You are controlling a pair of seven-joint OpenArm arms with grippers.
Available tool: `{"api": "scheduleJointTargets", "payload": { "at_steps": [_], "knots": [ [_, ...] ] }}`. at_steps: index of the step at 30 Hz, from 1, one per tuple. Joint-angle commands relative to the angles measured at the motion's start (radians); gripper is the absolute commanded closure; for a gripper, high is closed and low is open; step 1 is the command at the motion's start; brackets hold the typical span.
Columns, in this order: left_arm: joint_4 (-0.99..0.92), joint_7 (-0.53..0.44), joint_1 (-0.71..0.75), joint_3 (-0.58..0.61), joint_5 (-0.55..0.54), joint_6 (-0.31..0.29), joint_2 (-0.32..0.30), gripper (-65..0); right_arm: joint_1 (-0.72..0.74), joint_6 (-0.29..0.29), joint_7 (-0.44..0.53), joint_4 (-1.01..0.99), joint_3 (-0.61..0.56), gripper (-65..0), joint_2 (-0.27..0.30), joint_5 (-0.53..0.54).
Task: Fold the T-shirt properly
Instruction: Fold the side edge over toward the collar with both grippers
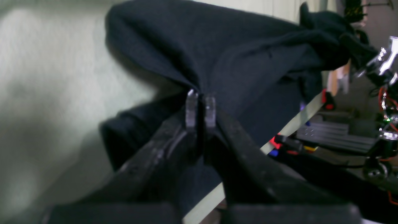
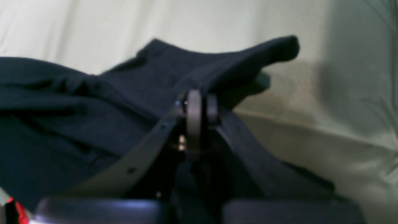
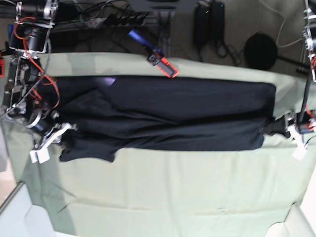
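The black T-shirt (image 3: 168,116) lies stretched in a long band across the pale green sheet, with a purplish patch (image 3: 107,81) near its far left end. My left gripper (image 3: 277,129) is at the shirt's right end. In the left wrist view this gripper (image 1: 200,104) is shut on a pinched fold of the shirt (image 1: 236,62). My right gripper (image 3: 61,131) is at the shirt's left end. In the right wrist view it (image 2: 200,105) is shut on the shirt's cloth (image 2: 93,102), lifted a little off the sheet.
The pale green sheet (image 3: 163,192) covers the table. A red and blue clamp (image 3: 160,59) sits at the far edge. A round black disc (image 3: 260,51), cables and power bricks (image 3: 210,22) lie beyond the table.
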Motion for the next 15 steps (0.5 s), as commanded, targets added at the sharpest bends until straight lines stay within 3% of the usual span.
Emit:
{"api": "scheduleJointTargets", "payload": {
  "at_steps": [1,15],
  "knots": [
    [0.014,-0.005,-0.013,-0.006,-0.021,-0.020,-0.021,0.0,-0.005,0.071,0.007,0.035,0.013,0.0,0.013,0.027],
    [0.014,-0.017,0.008,-0.006,-0.021,-0.020,-0.020,0.0,-0.131,0.071,-0.016,0.144,0.050,0.0,0.005,0.089]
  ]
}}
